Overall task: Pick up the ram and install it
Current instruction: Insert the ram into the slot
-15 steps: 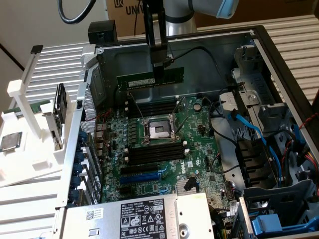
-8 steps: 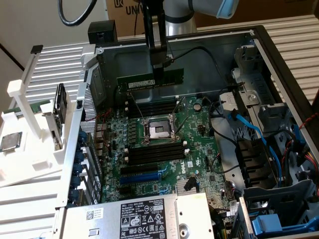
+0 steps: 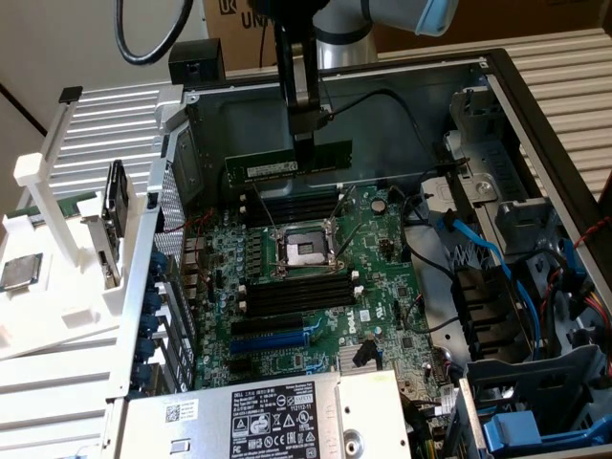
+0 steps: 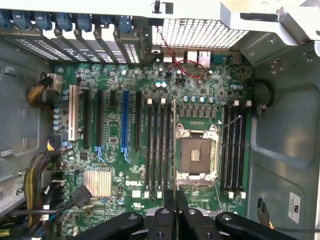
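Observation:
The ram (image 3: 287,164), a long green stick with a white label, hangs level above the motherboard (image 3: 382,287) inside the open computer case. My gripper (image 3: 304,158) is shut on its top edge near the middle. It hovers over the far bank of black memory slots (image 3: 292,206), apart from them. In the wrist view the ram (image 4: 173,145) shows edge-on as a thin line running out from my gripper (image 4: 175,200). That line lies between a bank of black slots (image 4: 157,147) and the empty processor socket (image 4: 197,155).
A second slot bank (image 3: 296,295) sits on the near side of the socket (image 3: 304,251). A white rack (image 3: 57,239) with a silver chip (image 3: 21,273) stands at the exterior view's left. The power supply (image 3: 277,416), blue cables (image 3: 497,258) and case walls hem in the board.

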You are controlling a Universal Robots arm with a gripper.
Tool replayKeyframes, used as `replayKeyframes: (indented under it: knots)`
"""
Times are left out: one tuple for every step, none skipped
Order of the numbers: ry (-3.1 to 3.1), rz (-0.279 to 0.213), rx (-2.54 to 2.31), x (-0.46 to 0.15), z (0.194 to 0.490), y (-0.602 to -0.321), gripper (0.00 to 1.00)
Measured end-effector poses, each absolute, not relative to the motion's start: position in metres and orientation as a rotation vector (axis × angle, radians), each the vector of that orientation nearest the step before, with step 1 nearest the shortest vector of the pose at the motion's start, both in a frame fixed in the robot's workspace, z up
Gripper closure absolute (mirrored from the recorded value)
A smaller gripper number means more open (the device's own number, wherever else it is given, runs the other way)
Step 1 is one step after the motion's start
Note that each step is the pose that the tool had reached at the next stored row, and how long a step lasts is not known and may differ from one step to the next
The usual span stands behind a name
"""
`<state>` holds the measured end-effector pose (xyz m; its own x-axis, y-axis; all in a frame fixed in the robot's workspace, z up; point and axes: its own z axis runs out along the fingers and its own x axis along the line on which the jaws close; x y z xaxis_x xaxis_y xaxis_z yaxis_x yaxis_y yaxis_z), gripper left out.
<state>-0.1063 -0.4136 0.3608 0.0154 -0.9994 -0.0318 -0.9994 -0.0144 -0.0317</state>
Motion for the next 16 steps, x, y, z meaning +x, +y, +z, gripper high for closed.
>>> replayKeyframes:
  knots:
    - [2.173, 0.006, -2.206, -0.106, 0.360, -0.414, 0.88]
    - [2.172, 0.010, -2.205, -0.106, 0.359, -0.415, 0.88]
    - [2.172, 0.013, -2.204, -0.105, 0.359, -0.415, 0.88]
    - [2.172, 0.015, -2.203, -0.105, 0.358, -0.415, 0.88]
    - [2.173, 0.016, -2.203, -0.104, 0.357, -0.415, 0.88]
    - [2.174, 0.017, -2.202, -0.103, 0.356, -0.415, 0.88]
    - [2.176, 0.018, -2.202, -0.103, 0.355, -0.415, 0.88]
    - [2.177, 0.019, -2.202, -0.102, 0.354, -0.415, 0.88]
    - [2.177, 0.020, -2.202, -0.102, 0.353, -0.415, 0.88]
    - [2.177, 0.021, -2.201, -0.101, 0.352, -0.416, 0.88]
    - [2.177, 0.021, -2.202, -0.101, 0.350, -0.417, 0.88]
    - [2.179, 0.025, -2.203, -0.101, 0.349, -0.419, 0.88]
    - [2.180, 0.027, -2.203, -0.100, 0.348, -0.420, 0.88]
    - [2.181, 0.029, -2.204, -0.100, 0.347, -0.420, 0.88]
    - [2.182, 0.030, -2.204, -0.099, 0.346, -0.421, 0.88]
    - [2.183, 0.031, -2.204, -0.099, 0.344, -0.421, 0.88]
